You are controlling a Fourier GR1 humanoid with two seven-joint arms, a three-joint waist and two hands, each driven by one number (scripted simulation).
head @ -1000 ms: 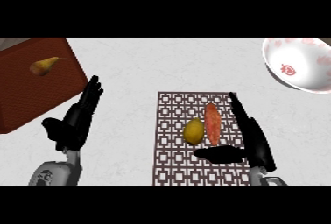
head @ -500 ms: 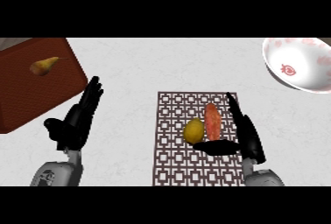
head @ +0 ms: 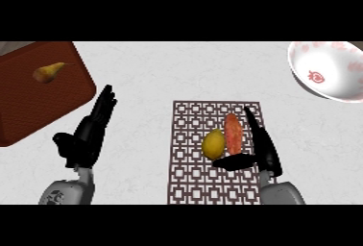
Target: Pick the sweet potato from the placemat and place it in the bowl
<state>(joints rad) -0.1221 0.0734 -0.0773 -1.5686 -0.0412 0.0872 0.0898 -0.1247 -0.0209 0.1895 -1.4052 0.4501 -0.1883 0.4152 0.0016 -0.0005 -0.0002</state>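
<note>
An orange sweet potato [head: 233, 132] lies lengthwise on the patterned placemat [head: 212, 185], with a yellow lemon [head: 213, 143] touching its left side. My right hand [head: 262, 147] stands open just right of the sweet potato, fingers straight along it and the thumb reaching under its near end. The white bowl [head: 327, 71] with red marks sits at the far right corner. My left hand [head: 89, 132] rests open left of the placemat, fingers up.
A dark red cutting board [head: 28, 98] lies at the far left with a pear [head: 47, 72] on it. Light counter surface separates the placemat from the bowl.
My right hand has slid left toward the sweet potato, and its thumb now lies below the near end. The left hand has shifted slightly right and the objects have stayed put.
</note>
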